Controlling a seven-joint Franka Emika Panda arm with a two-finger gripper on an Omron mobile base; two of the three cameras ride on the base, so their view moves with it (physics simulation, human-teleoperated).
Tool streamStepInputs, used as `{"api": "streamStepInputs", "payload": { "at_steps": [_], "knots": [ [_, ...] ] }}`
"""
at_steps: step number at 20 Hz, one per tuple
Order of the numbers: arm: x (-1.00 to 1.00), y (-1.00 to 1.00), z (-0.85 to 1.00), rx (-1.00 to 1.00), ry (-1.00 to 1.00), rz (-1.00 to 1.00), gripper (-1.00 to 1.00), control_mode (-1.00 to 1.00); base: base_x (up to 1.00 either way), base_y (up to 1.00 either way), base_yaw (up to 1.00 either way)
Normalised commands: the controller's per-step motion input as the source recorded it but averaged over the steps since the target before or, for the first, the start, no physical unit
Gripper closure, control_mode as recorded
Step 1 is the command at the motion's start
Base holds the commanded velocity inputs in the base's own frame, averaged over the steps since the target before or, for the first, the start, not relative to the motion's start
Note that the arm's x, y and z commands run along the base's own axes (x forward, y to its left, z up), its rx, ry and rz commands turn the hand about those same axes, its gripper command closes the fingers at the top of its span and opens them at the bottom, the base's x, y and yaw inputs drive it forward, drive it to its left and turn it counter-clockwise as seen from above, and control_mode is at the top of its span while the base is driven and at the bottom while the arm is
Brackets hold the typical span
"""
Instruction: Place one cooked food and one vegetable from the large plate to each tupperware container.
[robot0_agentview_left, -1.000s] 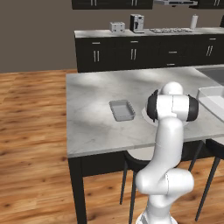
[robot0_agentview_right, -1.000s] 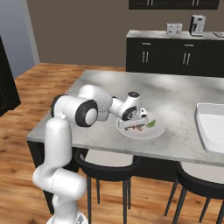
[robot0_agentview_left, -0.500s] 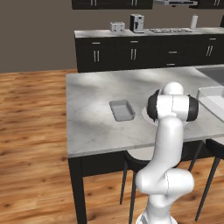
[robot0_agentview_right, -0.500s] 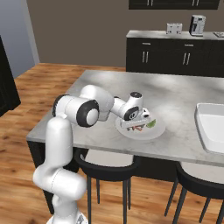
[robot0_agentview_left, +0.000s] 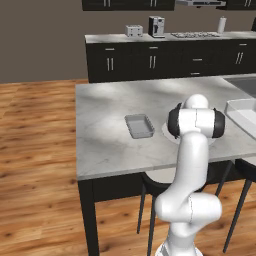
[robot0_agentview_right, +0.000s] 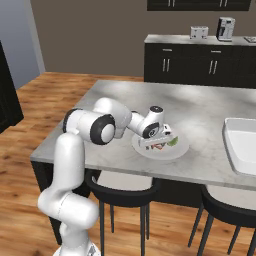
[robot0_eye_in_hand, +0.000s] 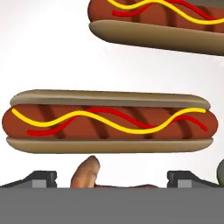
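The large plate (robot0_agentview_right: 181, 148) lies near the island's front edge, and in the left base view my arm hides most of the plate (robot0_agentview_left: 166, 131). My gripper (robot0_agentview_right: 151, 144) hangs low over it, open, pointing down. In the hand view its fingertips (robot0_eye_in_hand: 40, 178) stand wide apart with nothing gripped. Just beyond them lies a hot dog (robot0_eye_in_hand: 109, 121) with yellow and red sauce, and another hot dog (robot0_eye_in_hand: 157, 19) lies further off. A brown piece of food (robot0_eye_in_hand: 87, 171) sits between the tips. The small grey tupperware container (robot0_agentview_left: 139, 125) is left of the plate; the white container (robot0_agentview_right: 242, 145) is to its right.
A green vegetable (robot0_agentview_right: 173, 141) lies on the plate's right side. Black stools (robot0_agentview_right: 125, 192) stand under the island's front edge. A toaster (robot0_agentview_left: 133, 30) and a coffee machine (robot0_agentview_left: 156, 26) stand on the dark back counter, far off.
The hand has come down a little lower over the plate; the jaws stay open. Nothing on the plate has moved.
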Motion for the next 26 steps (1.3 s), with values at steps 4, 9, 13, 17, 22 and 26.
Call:
{"api": "streamStepInputs", "payload": {
  "at_steps": [4, 9, 13, 17, 22, 26],
  "knots": [
    [0.00, 0.00, -0.01, 0.00, 0.00, 0.00, 1.00, -1.00, 0.00, 0.00, 0.00],
    [0.00, 0.00, 0.00, 0.00, 0.00, 0.00, 1.00, -1.00, 0.00, 0.00, 0.00],
    [-0.07, 0.13, 0.05, -0.02, 0.00, 0.00, 1.00, -1.00, 0.00, 0.00, 0.00],
    [-0.15, 0.36, 0.22, -0.06, 0.00, -0.02, 1.00, -1.00, 0.00, 0.00, 0.00],
    [-0.27, 0.73, 0.63, 0.00, 0.00, -0.01, 1.00, -1.00, 0.00, 0.00, 0.00],
    [0.04, 1.00, 0.94, 0.01, 0.03, 0.03, 1.00, -1.00, 0.00, 0.00, 0.00]
  ]
}}
